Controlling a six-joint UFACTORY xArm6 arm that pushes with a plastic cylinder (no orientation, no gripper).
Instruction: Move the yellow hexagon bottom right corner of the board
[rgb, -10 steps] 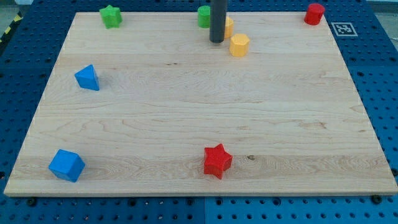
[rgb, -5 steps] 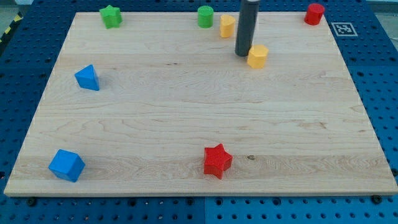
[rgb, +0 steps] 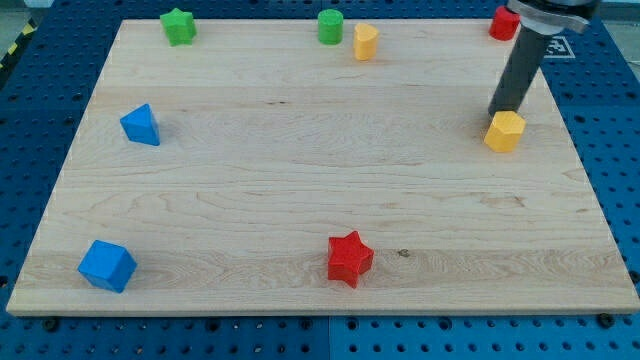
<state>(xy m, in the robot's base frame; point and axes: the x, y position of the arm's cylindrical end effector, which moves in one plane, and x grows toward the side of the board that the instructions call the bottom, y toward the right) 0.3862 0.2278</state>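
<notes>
**Item: yellow hexagon, part-way to bottom right corner**

Rig: 1 rod, no gripper fitted, so no jaw state applies. My tip (rgb: 502, 112) sits touching or just beside the yellow hexagon (rgb: 505, 131), on its upper-left side.

Task object: the yellow hexagon lies near the right edge of the surface (rgb: 300, 180), about mid-height in the view.

Progress, judged: the block is close to the right side; the run down toward the view's bottom right corner is left. That corner holds no block.

Other stock: 1 yellow block (rgb: 365, 42), 1 green cylinder (rgb: 330, 26), 1 green star (rgb: 179, 26), 1 red cylinder (rgb: 503, 23) partly behind the rod, 1 blue triangular block (rgb: 140, 125), 1 blue cube (rgb: 106, 265), 1 red star (rgb: 349, 258).

Containers: none in view.
</notes>
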